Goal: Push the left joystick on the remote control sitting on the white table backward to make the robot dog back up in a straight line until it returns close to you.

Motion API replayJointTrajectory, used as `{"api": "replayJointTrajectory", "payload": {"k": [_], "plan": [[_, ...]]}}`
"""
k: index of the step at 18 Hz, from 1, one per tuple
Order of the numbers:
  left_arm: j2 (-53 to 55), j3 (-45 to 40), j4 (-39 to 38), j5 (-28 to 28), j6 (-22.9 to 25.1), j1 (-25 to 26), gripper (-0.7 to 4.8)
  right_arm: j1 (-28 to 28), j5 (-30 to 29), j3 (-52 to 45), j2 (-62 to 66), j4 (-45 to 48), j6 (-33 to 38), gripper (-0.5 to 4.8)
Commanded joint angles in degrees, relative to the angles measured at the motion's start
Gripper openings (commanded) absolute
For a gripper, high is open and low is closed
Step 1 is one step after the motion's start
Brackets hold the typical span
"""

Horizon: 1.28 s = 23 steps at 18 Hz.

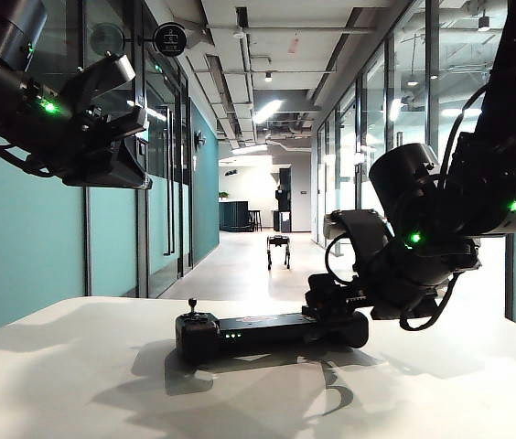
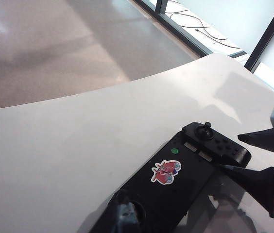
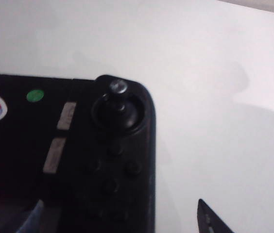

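The remote control (image 1: pixel 267 331) sits mid-bench (image 1: pixel 75 384), and the robot dog (image 1: pixel 278 249) is way down the corridor. The right claw (image 2: pixel 230 152), fingers apart, crowds the handset's right-hand stick (image 3: pixel 119 87). The left joystick (image 1: pixel 194 304) stands clear with nothing on it. The left claw (image 1: pixel 116 101) hangs high up on the left, can't tell if it's apart or together.

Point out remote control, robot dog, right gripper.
remote control (image 1: pixel 267 327), exterior view, middle of its body.
robot dog (image 1: pixel 278 243), exterior view, its body, far down the corridor.
right gripper (image 1: pixel 331 302), exterior view, fingertips over the remote's right end.
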Motion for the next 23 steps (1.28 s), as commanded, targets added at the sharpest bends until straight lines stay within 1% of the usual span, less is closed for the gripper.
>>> {"api": "replayJointTrajectory", "payload": {"k": [1,5,7,9,13,18,23], "plan": [[-0.15,0.33,0.76,0.92,0.00,0.00,-0.06,0.00,-1.05,0.15,-0.22,-0.09,-2.08,3.99],[-0.15,0.31,0.76,1.44,0.00,0.00,-0.06,-0.66,-2.16,0.15,-0.22,-0.24,-3.13,4.00],[-0.15,0.31,0.76,1.44,0.00,0.00,-0.06,-1.51,-3.58,0.15,-0.22,-0.24,-3.13,4.00],[-0.15,0.31,0.76,1.44,0.00,0.00,-0.06,-2.84,-6.54,0.17,-0.22,-0.09,-3.26,4.00],[-0.15,0.31,0.76,1.44,0.00,0.00,-0.06,-2.86,-9.35,0.39,-0.22,0.44,-4.81,4.00],[-0.15,0.31,0.79,1.44,0.00,0.00,-0.06,-2.86,-10.88,0.52,0.68,1.31,-4.81,4.00],[-0.15,0.31,0.79,1.46,-0.02,0.00,-0.06,-2.86,-10.84,1.55,2.32,1.27,-4.79,3.97]]}}
